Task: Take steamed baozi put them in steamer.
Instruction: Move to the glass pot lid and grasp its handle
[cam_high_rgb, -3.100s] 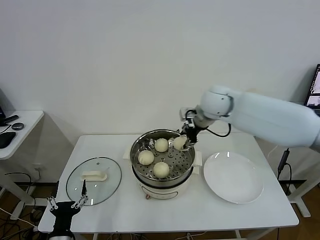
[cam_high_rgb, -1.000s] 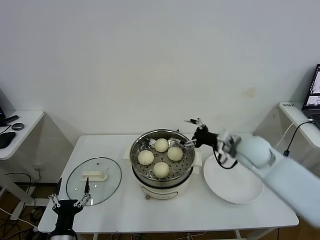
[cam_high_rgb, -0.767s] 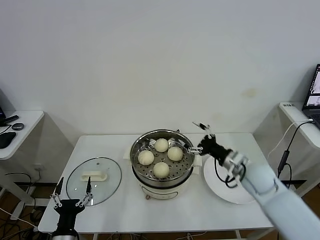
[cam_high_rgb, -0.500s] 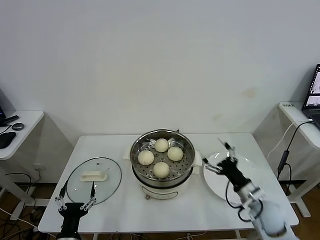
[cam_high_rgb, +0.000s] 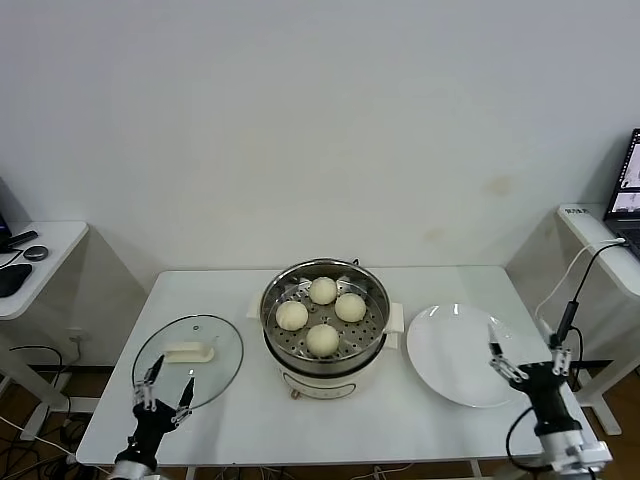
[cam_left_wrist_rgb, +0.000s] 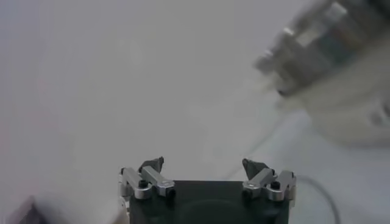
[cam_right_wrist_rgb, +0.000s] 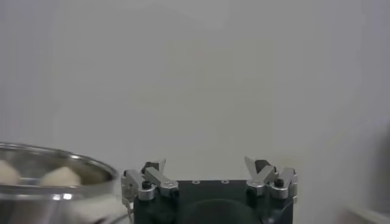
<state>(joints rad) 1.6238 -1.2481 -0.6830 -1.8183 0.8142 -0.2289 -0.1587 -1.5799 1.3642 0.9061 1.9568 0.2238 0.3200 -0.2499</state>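
The steamed baozi (cam_high_rgb: 322, 339), four in all, are seen inside the steamer (cam_high_rgb: 324, 322) at frame centre. The loading step is judged finished; both grippers, left gripper (cam_high_rgb: 165, 389) lower left and right gripper (cam_high_rgb: 527, 360) lower right, are spread open and empty, so no further pick is called for.

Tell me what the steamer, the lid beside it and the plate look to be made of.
Steamer: polished metal, likely stainless steel; mirror-bright wall, perforated floor, on a white, probably plastic base.
Lid: clear glass, since the table shows through it; the white handle looks like plastic.
Plate: glossy white, probably glazed ceramic, though melamine is possible.

four baozi (cam_high_rgb: 322, 340), one steamer (cam_high_rgb: 275, 300), one plate (cam_high_rgb: 440, 375)
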